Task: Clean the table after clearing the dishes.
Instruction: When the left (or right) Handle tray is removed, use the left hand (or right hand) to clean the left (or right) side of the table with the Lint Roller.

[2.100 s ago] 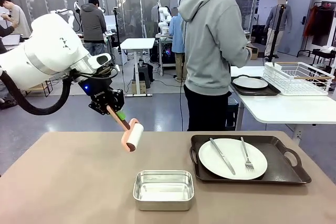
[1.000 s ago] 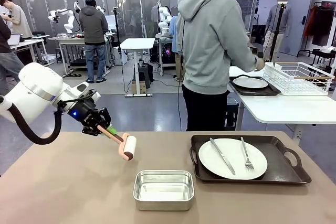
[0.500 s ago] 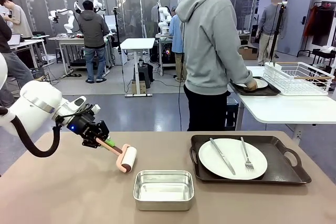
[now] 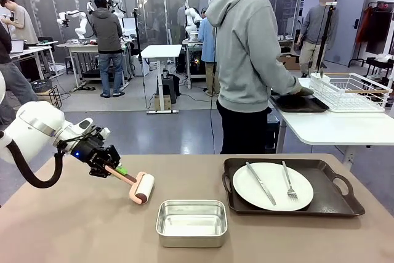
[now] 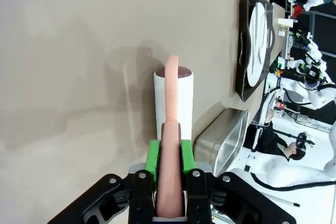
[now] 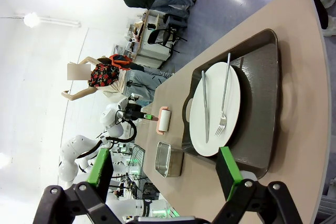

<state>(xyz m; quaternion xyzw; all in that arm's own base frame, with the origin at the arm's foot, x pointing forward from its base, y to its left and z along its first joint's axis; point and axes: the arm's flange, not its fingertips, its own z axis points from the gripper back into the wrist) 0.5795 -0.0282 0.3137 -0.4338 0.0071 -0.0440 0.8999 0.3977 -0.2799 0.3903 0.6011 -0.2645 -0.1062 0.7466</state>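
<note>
Clamping the peach-pink handle of a white cylindrical lint roller (image 4: 143,188), the black left gripper (image 4: 108,167) sits lower left over the matte tan table (image 4: 74,226); right gripper (image 6: 164,161) gapes, empty.

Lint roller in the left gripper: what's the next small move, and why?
Probably ease the lint roller down until its roll presses on the table. The left gripper is shut on its pink handle, roll tilted over bare tabletop beside the steel pan; contact isn't clear.

Pink handle end of white lint roller (image 4: 140,188) hidden betw. left gripper (image 4: 116,169) jaws. Roller vs tan tabletop (image 4: 74,226) contact: can't tell. Partly behind person's grey sleeve (image 4: 280,75): far dark rectangular tray (image 4: 295,106).
</note>
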